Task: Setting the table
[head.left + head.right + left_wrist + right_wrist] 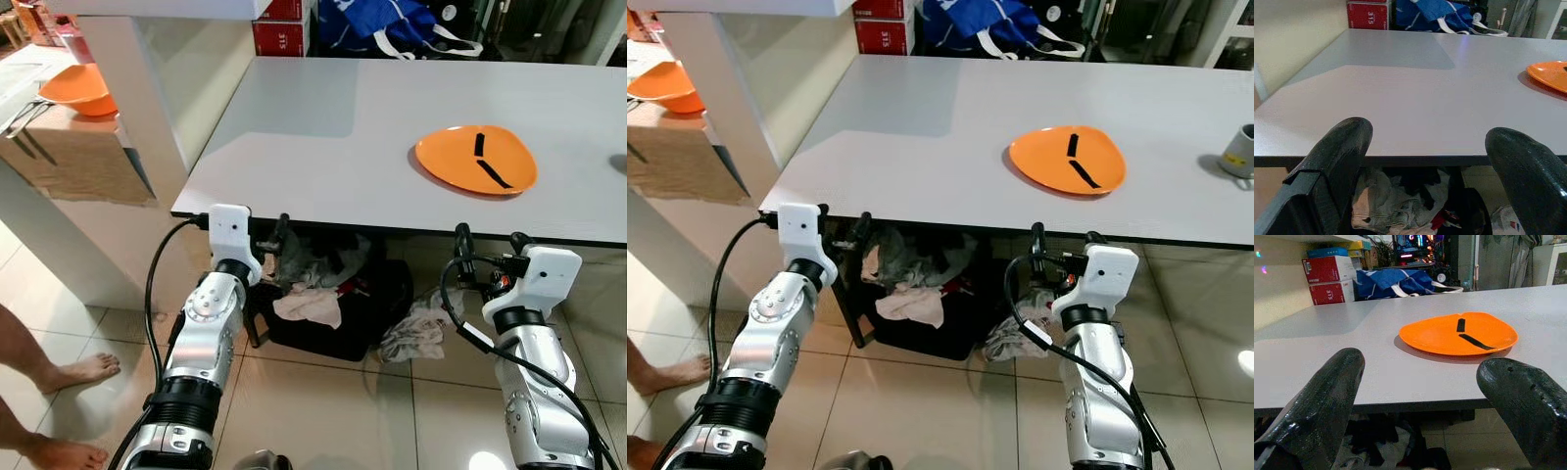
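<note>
Right end effector — orange plate beyond.

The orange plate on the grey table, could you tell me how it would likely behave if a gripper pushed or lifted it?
The orange plate looks rigid, shallow and probably light plastic, so it should hold its shape. Lying flat on the smooth grey table, it would likely slide rather than tip. Its low rim may be awkward to pinch.
</note>
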